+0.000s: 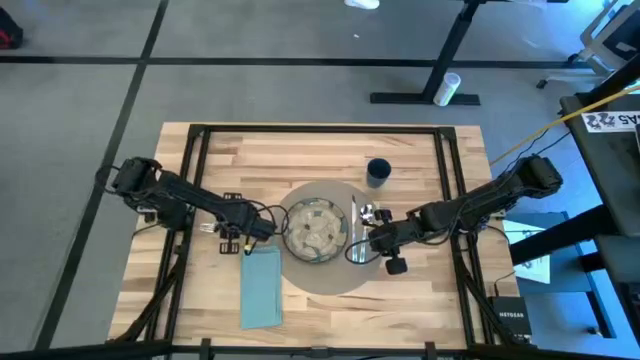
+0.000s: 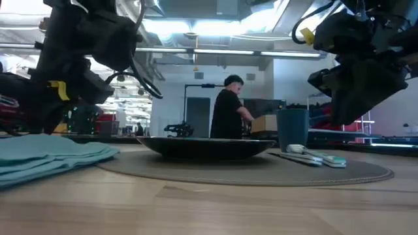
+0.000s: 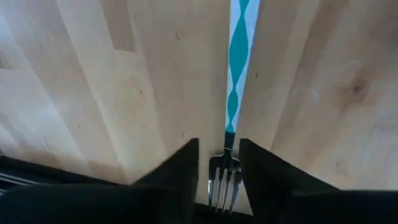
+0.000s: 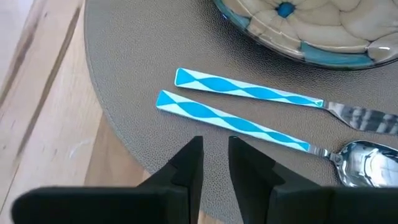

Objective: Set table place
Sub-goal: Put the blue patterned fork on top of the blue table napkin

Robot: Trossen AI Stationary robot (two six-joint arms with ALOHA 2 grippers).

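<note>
The grey-brown placemat (image 1: 330,278) lies mid-table with the speckled plate (image 1: 315,228) on it. A knife (image 4: 249,90) and a spoon (image 4: 236,121), both with teal-and-white handles, lie side by side on the mat right of the plate. The dark-blue cup (image 1: 378,172) stands by the mat's far right edge. The teal napkin (image 1: 261,288) lies flat on the wood left of the mat. My left gripper (image 3: 219,146) is over the wood just beyond the napkin's far end, open above a fork (image 3: 239,56). My right gripper (image 4: 216,142) hovers narrowly open over the mat beside the spoon's handle. My left gripper has the fork's tine end (image 3: 225,168) beneath the gap between its two fingers, with the neck just past the fingertips. The fingers point along the fork, and the patterned handle (image 3: 239,56) lies straight ahead of them on the wood. The fork is on the table.
The table's black frame bars (image 1: 195,160) run along its left and right sides under both arms. Bare wood lies at the table's near right (image 1: 430,310) and far left. A person (image 2: 230,108) stands in the room beyond the table.
</note>
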